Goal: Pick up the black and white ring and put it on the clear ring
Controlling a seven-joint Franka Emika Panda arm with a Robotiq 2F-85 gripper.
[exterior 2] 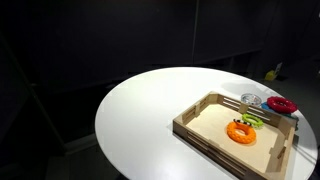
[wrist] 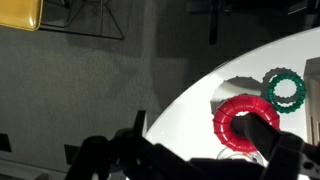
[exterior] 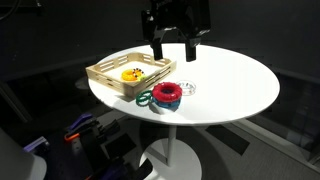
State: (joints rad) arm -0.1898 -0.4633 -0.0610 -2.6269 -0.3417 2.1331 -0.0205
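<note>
Wooden tray (exterior: 105, 72) sits on the table's left part, with a yellow ring (exterior: 129, 74) inside. The black and white ring (exterior: 137, 68) looks like the dark patch touching the yellow ring, though it is too small to be sure. Green ring (exterior: 145, 98) and red ring (exterior: 167, 94) lie outside the tray. The gripper (exterior: 173, 48) hangs above them with its jaws apart and nothing in them. Clear ring (exterior: 188, 88) lies just beside the red ring.

Risks:
- The gripper pinches the yellow ring along with the target.
- It grabs the red ring by mistake.
- The drop lands on the red ring, since the clear one is faint.

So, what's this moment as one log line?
hand: open, over table | clear ring: beside red ring | holding: nothing
</note>
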